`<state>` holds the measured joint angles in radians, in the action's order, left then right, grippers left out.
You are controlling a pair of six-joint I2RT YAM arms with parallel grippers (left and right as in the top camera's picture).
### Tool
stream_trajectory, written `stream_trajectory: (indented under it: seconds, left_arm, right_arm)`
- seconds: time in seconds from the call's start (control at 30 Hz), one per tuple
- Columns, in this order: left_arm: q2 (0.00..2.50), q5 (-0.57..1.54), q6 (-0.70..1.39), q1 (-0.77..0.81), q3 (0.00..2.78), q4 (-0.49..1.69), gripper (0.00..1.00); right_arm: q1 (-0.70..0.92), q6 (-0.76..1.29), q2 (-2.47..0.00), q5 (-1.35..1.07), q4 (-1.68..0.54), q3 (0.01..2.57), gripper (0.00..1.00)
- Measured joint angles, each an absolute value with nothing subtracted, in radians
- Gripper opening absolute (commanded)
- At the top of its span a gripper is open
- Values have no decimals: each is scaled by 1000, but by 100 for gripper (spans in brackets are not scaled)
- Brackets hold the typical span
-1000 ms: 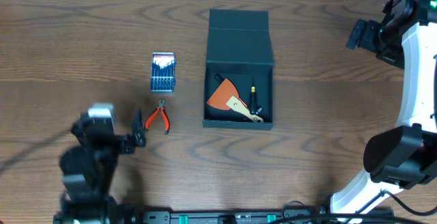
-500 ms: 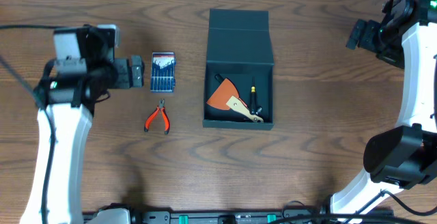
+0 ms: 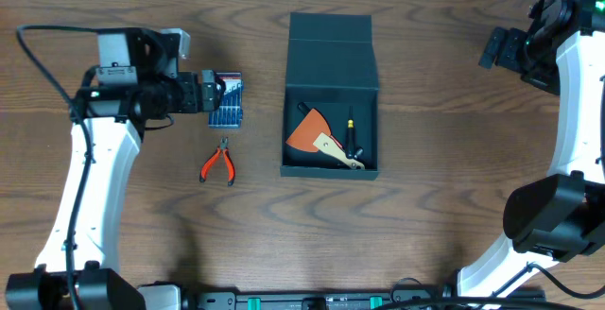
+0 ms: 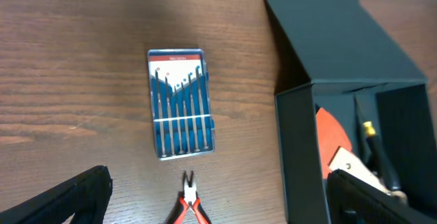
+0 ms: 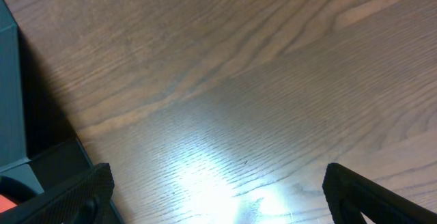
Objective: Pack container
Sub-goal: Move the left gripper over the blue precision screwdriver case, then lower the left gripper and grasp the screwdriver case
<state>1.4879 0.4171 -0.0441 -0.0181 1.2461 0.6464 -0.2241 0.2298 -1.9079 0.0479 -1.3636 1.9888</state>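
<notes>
Swung away from beside the pliers (image 3: 218, 163) since a second ago, our left gripper (image 3: 213, 93) gapes empty over the case (image 3: 229, 108), the open container (image 3: 331, 126) sits mid-table to their right, and our right gripper (image 3: 495, 47) gapes empty far right.

Wide bare table (image 3: 444, 159) right of the container (image 3: 332, 50) and along the near edge. Left of it a clear strip, then the screwdriver case (image 3: 229, 111) and pliers (image 3: 218, 163) (close together) block a low pass.

wooden table (image 3: 454, 111) | on it: container (image 3: 331, 53); blue screwdriver case (image 3: 230, 108); orange pliers (image 3: 218, 163)
</notes>
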Motion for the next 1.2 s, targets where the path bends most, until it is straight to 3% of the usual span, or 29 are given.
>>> stream_trajectory:
  seconds: [0.3, 0.73, 1.2]
  left_arm:
    - [1628, 276, -23, 84, 1293, 655, 98]
    - [1914, 141, 16, 87, 1549, 790, 98]
    - [2087, 105, 45, 88, 1565, 748, 98]
  right_arm:
    - [-224, 230, -1908, 48, -1364, 1989, 99]
    - [-224, 230, -1908, 48, -1364, 1989, 99]
    - [-224, 230, -1908, 48, -1363, 1989, 99]
